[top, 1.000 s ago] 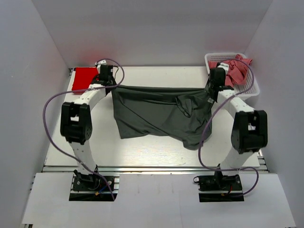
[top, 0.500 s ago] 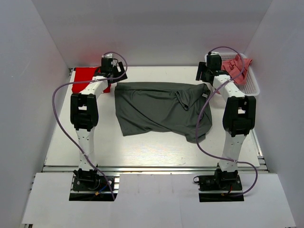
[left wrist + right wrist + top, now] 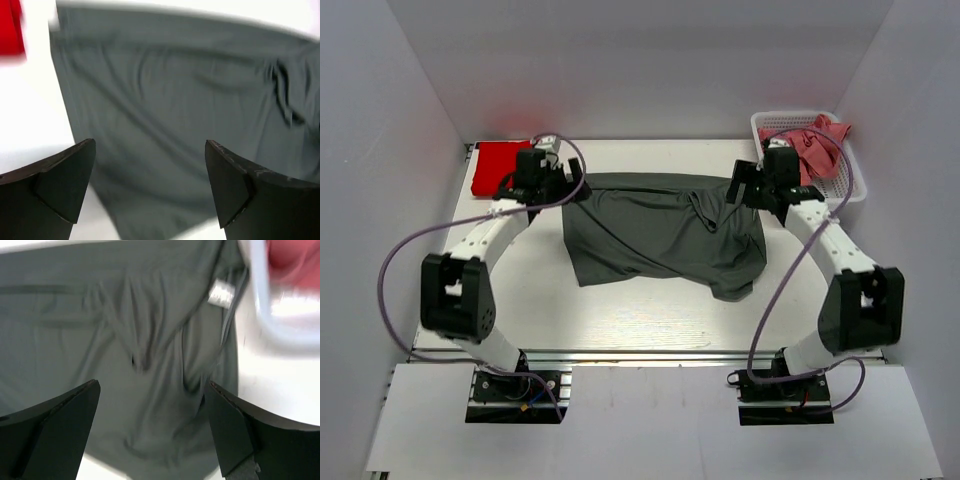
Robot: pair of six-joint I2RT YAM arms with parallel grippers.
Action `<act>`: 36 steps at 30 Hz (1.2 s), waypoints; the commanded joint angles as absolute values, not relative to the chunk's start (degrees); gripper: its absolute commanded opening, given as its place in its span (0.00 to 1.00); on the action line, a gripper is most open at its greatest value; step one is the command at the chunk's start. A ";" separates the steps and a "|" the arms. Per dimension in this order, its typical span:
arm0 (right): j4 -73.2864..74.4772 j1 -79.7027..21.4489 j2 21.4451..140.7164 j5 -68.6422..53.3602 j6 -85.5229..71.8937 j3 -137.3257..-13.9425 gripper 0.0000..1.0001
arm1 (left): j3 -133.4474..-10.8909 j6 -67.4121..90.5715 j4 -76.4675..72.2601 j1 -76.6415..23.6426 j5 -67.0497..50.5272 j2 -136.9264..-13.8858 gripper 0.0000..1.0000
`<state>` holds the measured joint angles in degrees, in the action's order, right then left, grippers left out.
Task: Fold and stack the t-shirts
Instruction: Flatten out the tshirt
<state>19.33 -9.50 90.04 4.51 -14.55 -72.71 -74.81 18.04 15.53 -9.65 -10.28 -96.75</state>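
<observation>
- Both my jaws stand wide open above the grey shirt (image 3: 660,235), holding nothing.
- It lies wrinkled; if I fold now, creases may stay and the stack becomes uneven.

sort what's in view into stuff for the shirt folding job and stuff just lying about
For the job:
- dark grey t-shirt, spread mid-table
- red t-shirt, far left corner
- pink t-shirts, far right

Just lying about:
- white mesh basket, holding the pink ones
</observation>
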 commanded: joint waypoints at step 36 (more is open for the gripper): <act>19.25 -11.87 71.45 5.72 -32.17 -31.73 0.23 | -42.44 24.61 15.64 -26.54 -1.49 -88.42 0.23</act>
